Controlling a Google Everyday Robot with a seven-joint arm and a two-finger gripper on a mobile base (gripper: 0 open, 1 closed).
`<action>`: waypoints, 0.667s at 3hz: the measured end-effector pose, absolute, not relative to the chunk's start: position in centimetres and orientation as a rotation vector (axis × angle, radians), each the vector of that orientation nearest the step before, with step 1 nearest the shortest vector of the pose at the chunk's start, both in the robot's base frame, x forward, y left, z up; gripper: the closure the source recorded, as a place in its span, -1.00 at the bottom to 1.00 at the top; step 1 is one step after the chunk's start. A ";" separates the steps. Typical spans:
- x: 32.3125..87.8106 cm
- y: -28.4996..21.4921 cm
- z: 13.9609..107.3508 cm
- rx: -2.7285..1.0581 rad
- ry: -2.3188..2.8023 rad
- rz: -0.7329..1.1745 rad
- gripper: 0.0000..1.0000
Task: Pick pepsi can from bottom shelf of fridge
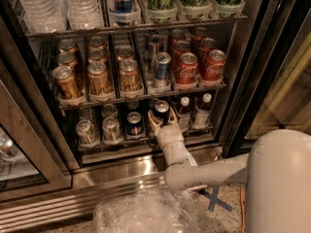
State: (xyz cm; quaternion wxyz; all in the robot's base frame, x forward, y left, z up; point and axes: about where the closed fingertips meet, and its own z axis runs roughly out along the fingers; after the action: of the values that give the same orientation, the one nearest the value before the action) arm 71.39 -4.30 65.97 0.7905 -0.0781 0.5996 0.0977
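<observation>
The fridge (121,171) stands open in front of me. Its bottom shelf (116,144) is a dark wire rack with a low front rail. A dark-blue pepsi can (161,109) with a silver top stands in a lane right of centre. Another pepsi can (134,124) stands one lane to the left. My gripper (162,123) reaches over the front rail and sits at the lower part of the right-hand pepsi can, hiding its base. My white arm (204,171) runs back to the lower right.
Silver-grey cans (98,129) fill the left lanes and small bottles (193,111) the right lanes. Gold cans (99,76), a slim blue-silver can (162,69) and red cans (199,64) sit on the rack above. A crumpled clear plastic bag (146,212) lies on the floor. The glass door (19,144) hangs open at right.
</observation>
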 end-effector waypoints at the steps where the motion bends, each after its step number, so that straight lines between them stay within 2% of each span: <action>1: 69.6 -3.5 64.9 -0.222 1.315 0.341 1.00; 2: 67.0 -1.8 63.1 -0.320 1.368 0.511 1.00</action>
State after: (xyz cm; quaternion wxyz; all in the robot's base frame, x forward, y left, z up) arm 66.97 -1.84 63.10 0.7336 -0.1454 0.6219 0.2323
